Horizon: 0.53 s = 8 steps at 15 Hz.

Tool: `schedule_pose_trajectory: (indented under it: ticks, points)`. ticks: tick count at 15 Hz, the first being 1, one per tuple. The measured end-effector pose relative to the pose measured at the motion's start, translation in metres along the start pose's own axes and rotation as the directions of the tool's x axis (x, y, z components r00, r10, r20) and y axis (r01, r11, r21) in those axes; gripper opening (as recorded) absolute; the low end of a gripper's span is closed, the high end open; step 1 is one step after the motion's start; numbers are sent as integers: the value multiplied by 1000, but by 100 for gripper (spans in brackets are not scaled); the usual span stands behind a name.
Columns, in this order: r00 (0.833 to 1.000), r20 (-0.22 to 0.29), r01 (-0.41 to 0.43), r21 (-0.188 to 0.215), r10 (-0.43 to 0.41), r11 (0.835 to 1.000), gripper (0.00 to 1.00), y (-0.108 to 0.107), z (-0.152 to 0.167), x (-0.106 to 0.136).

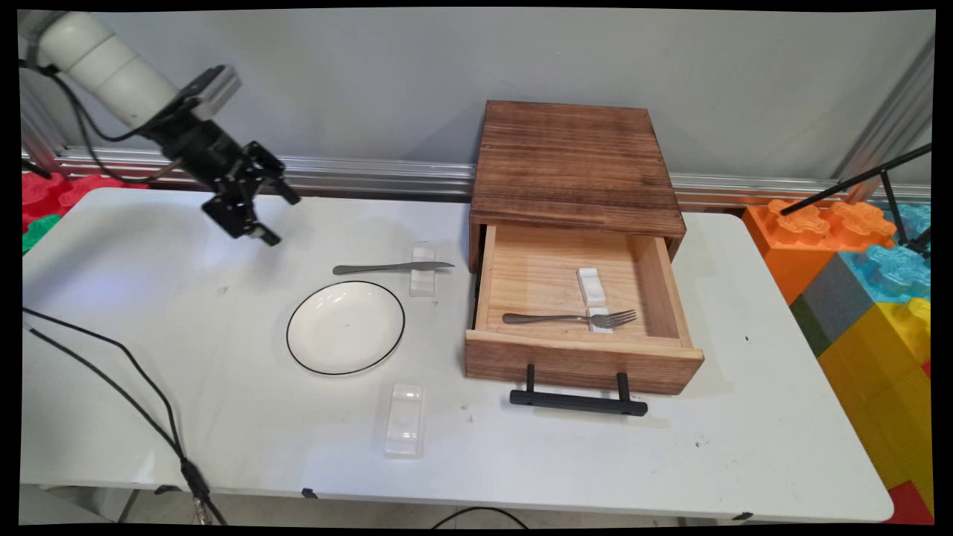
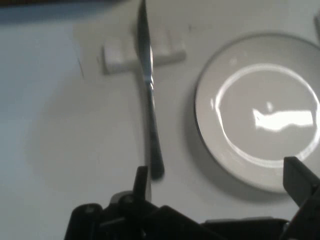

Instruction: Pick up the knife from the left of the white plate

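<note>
While jaws (image 1: 269, 217) gape empty above table (image 1: 149, 357), knife (image 1: 391, 267) nearest, plate (image 1: 345, 327) beside.

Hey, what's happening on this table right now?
The robot's gripper hangs open above the table's far left part, holding nothing. Nearest to it is a knife, its blade propped on a small white rest, just behind a white plate. A second, empty rest lies in front of the plate. To the right, a wooden box's drawer stands pulled open, with a fork inside on another rest.
</note>
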Motion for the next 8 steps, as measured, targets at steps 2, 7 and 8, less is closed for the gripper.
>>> schedule_pose_trajectory:
  ticks: [2,7,8]
  points:
    - [999,-36,9,0,-9,1000,100,-10,13,9]
    - [996,-85,-18,-5,18,1000,100,-36,47,22]
    - [996,-87,-25,-7,24,1000,100,-40,53,22]
